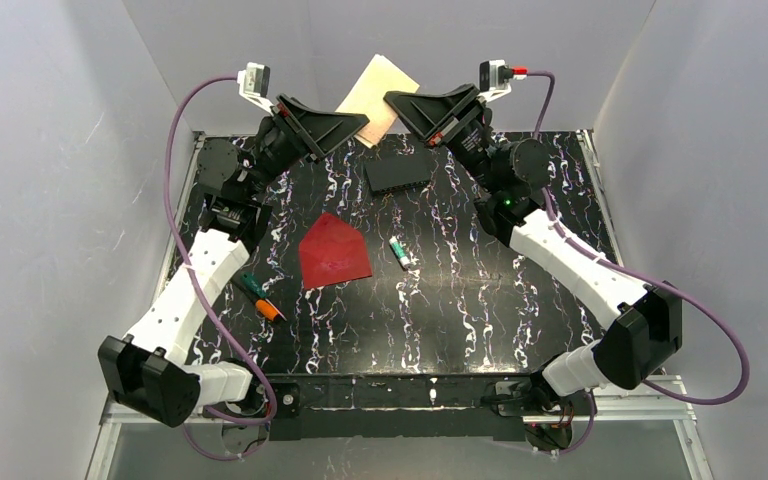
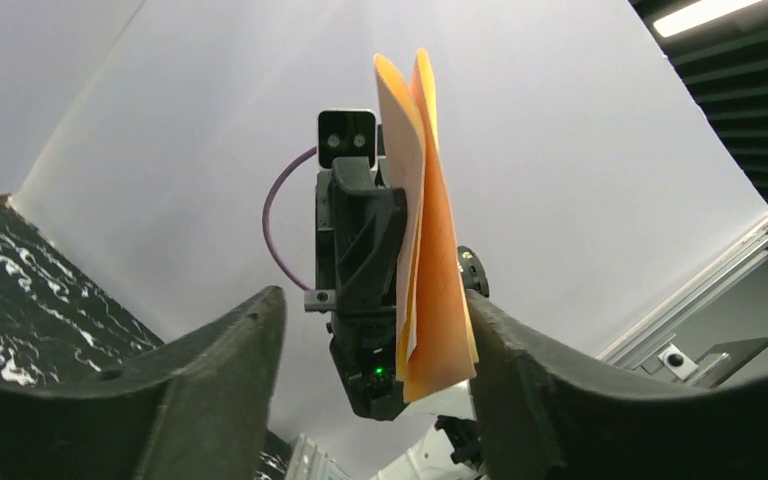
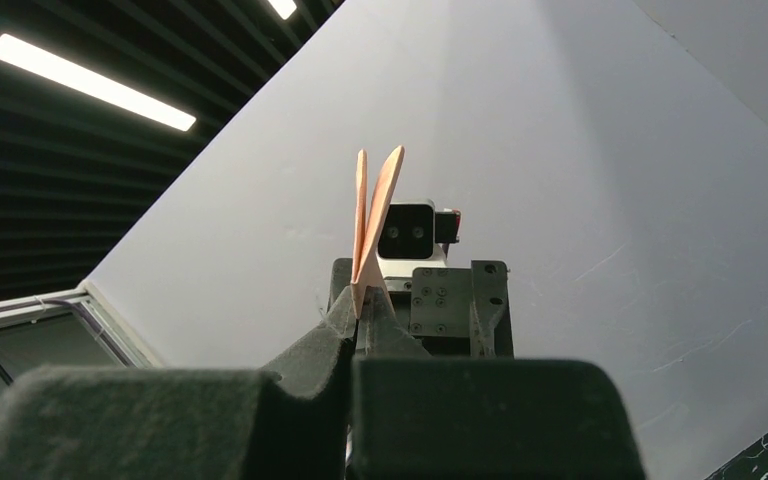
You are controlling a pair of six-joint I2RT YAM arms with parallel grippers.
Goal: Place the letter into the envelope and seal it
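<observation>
Right wrist view: letter (image 3: 371, 228) folded, two leaves splaying, one end pinched in closed right gripper (image 3: 360, 312). Left wrist view: left gripper (image 2: 372, 305) open, fingers (image 2: 230, 370) flanking letter. Top external view: letter held aloft at far table (image 1: 480, 300) edge; envelope (image 1: 335, 252) flat mid-table, flap pointing away; dark ribbed block (image 1: 398, 174) beyond.

From above, the right gripper (image 1: 392, 100) covers part of the right edge of the letter (image 1: 378, 90), and a small green-capped tube (image 1: 398, 250) is too small to identify. In the left wrist view the fingers (image 2: 190, 390) of the left gripper (image 2: 375, 298) run off the bottom edge, and the letter hides part of the right gripper.
</observation>
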